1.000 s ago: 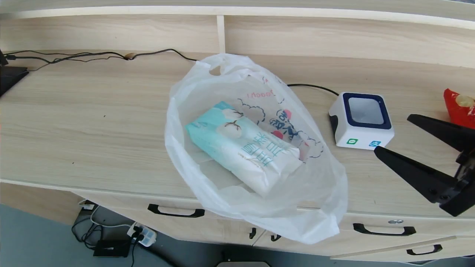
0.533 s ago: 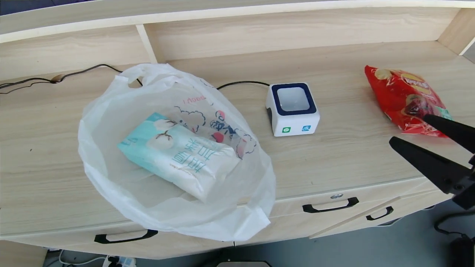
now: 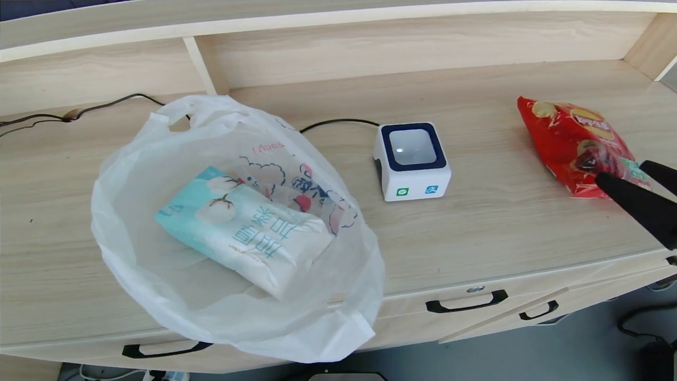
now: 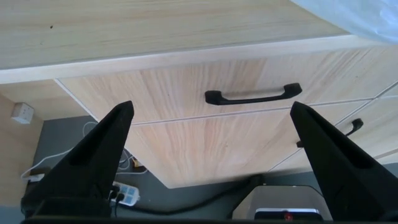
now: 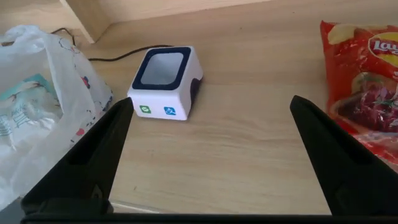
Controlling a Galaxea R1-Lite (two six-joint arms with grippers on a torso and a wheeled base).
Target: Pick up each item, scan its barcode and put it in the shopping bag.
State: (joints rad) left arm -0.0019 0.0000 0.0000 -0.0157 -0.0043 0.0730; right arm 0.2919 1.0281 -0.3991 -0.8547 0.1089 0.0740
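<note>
On my feed the scanner (image 3: 412,161) is white, with a navy frame round a pale grey window and one green and one blue square on its front. Left of it the shopping bag (image 3: 158,296) is milky white with outlined cartoon clouds and red spots (crumpled, hard to make out). The tissue pack (image 3: 243,230) inside is pale teal and white. Right of the scanner, the chip bag (image 3: 571,140) is red with yellow patches.

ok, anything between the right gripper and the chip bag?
Nothing visible. The right gripper is open at the chip bag's near end, with bare counter between them. The scanner stands well aside, toward the shopping bag.
</note>
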